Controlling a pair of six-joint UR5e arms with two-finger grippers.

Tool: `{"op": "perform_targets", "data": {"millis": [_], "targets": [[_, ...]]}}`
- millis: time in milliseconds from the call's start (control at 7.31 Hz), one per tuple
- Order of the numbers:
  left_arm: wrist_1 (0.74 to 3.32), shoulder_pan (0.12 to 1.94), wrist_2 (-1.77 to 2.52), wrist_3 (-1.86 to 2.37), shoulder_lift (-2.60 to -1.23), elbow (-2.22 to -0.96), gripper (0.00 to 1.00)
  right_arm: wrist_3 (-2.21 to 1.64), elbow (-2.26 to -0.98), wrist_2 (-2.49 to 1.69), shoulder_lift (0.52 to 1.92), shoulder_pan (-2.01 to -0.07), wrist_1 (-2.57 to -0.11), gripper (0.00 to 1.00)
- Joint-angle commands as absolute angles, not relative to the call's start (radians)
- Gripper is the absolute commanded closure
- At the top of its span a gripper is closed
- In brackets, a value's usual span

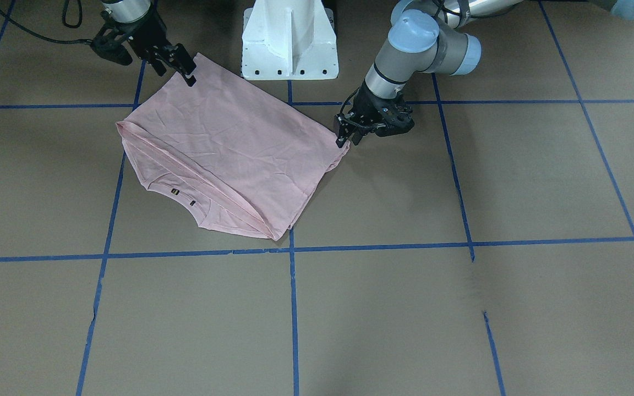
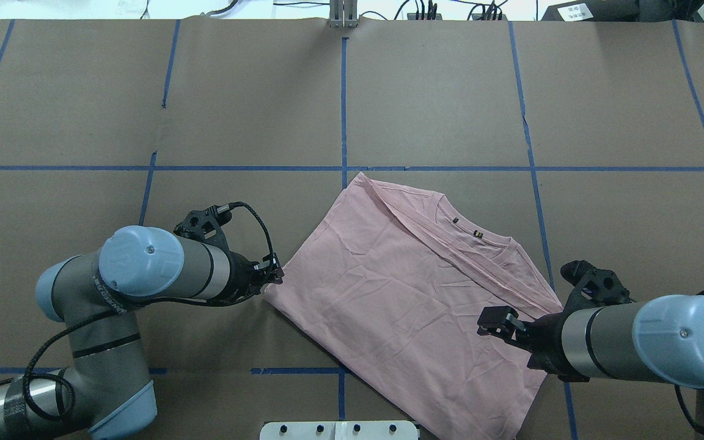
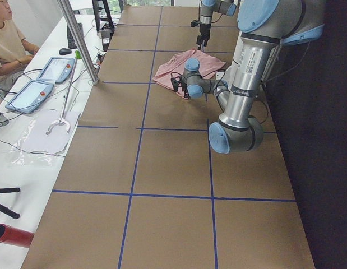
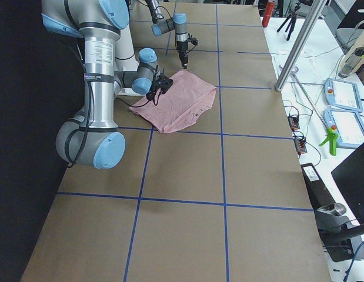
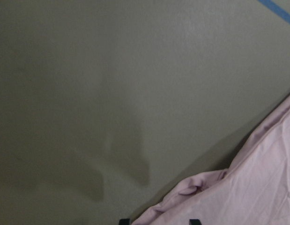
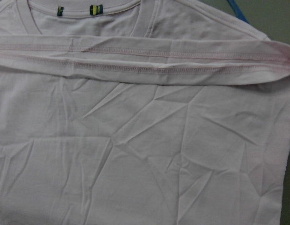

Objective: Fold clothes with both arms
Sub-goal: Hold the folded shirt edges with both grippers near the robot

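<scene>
Close to the robot's white pedestal (image 1: 289,38), on the brown table (image 2: 450,91) with its blue tape grid, we see the pale pink T-shirt (image 2: 401,293). It lies flat and at a slant, one corner almost at the pedestal's foot. We judge the folding partly done. The shirt is doubled once, bottom over top, so the stitched hem (image 6: 135,58) runs across just below the collar (image 2: 474,229). The collar's small neck labels show, and plain pink cloth faces up, crossed by creases. What is left, as we read it, is at least one more fold to make a smaller packet.

The right gripper (image 2: 498,321) hangs above the shirt's right side, on the part nearer the robot. Its fingers stand apart and carry nothing, and its wrist view shows only cloth below. A little farther out, the left gripper (image 1: 345,140) sits low at the shirt's left corner. Its wrist view shows two fingertips (image 5: 124,221) with a narrow gap and the bunched corner lying between them. We see no sign that they are pressed shut on it.

Farther off, the table runs on past the shirt. Beyond its far edge a person (image 3: 8,39) sits at a white bench with two tablets (image 3: 55,68).
</scene>
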State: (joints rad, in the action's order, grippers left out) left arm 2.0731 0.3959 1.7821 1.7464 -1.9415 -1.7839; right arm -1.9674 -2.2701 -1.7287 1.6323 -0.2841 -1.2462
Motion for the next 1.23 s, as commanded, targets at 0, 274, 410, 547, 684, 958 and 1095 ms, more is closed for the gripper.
{"op": "perform_targets", "data": {"millis": [0,274,410,547,684,958,1095], "targets": [[2.065,0.383,1.766,1.749,-1.94,-1.779,0.48,-1.957,-2.261,-1.727,1.631,-0.299,-1.246,0.0],[2.008,0.361,1.764,1.75,-1.948,-1.779,0.49,-1.957,-2.258,-1.727,1.628,-0.299,-1.246,0.0],[2.006,0.359,1.763,1.75,-1.947,-1.779,0.51,-1.957,-2.257,-1.727,1.628,-0.299,-1.246,0.0],[2.006,0.357,1.763,1.75,-1.947,-1.779,0.57,-1.957,-2.253,-1.727,1.628,-0.299,-1.246,0.0],[2.005,0.357,1.763,1.75,-1.948,-1.779,0.95,-1.957,-2.247,-1.727,1.628,-0.299,-1.246,0.0],[2.005,0.359,1.763,1.749,-1.948,-1.778,1.0,-1.957,-2.246,-1.727,1.621,-0.299,-1.246,0.0],[2.005,0.364,1.764,1.741,-1.948,-1.779,1.0,-1.957,-2.244,-1.729,1.617,-0.301,-1.246,0.0]]}}
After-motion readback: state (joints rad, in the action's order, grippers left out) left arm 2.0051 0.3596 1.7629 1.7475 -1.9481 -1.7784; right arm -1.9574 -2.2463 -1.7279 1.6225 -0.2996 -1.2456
